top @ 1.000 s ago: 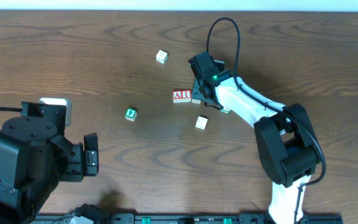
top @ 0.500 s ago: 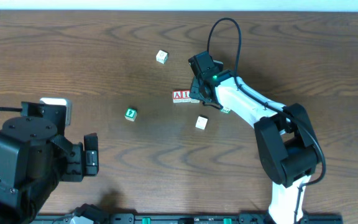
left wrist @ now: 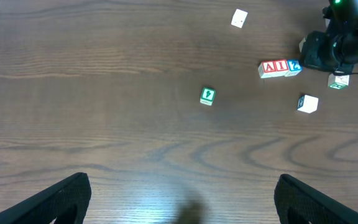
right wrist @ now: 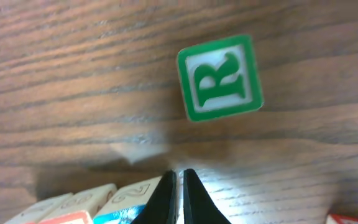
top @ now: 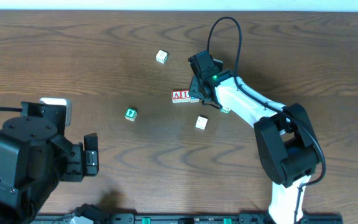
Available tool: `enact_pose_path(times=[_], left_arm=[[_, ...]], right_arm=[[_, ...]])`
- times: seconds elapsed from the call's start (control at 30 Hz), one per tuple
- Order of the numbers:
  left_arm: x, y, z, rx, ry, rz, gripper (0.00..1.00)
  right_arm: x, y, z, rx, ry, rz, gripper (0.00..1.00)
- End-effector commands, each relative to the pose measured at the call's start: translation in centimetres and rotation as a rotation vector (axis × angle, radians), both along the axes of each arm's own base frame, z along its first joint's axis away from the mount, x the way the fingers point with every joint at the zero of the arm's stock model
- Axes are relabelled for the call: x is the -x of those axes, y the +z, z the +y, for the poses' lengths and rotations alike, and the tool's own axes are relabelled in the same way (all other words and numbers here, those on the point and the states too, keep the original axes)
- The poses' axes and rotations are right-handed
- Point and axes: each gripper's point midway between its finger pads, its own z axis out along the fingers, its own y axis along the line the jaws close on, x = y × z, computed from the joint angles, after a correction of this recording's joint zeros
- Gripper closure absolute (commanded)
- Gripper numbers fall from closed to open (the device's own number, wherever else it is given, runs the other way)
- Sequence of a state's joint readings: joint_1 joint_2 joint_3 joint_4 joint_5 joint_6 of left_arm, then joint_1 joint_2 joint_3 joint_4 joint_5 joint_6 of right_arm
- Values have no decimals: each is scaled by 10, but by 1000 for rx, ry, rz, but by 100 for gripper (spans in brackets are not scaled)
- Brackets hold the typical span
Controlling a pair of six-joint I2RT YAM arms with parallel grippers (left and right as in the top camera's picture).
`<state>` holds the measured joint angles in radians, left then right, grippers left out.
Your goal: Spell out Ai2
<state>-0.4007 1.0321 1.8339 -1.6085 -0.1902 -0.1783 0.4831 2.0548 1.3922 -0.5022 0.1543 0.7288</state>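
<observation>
While the right gripper (right wrist: 178,176) sits low at the right end of the row, its fingers are pinched nearly together on nothing; A block (top: 178,95), I block (top: 185,95) and blue 2 block (left wrist: 293,65) touch in a line mid-scene; green R block (right wrist: 220,77) lies just beyond the fingertips; left gripper (left wrist: 182,183) spread wide, near left, well apart from the blocks
</observation>
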Motion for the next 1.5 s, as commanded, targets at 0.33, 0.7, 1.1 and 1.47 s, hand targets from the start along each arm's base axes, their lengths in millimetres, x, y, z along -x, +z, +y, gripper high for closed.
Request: enact_pose_path(times=[0.33,0.7,1.1,1.47], left_arm=[[7,-4,3,-22,-9,29,5],[7,-4,3,-22,-9,29,5],[7,-4,3,-22,-9,29,5],[7,-4,3,-22,-10,29,5]], right_arm=[[-20,141,-44,88,93,-304,90],[77,287,-84,206,347,-713,8],[144,250,-119,158,408,-993,1],[174,247,-166,229,234,-1193,1]])
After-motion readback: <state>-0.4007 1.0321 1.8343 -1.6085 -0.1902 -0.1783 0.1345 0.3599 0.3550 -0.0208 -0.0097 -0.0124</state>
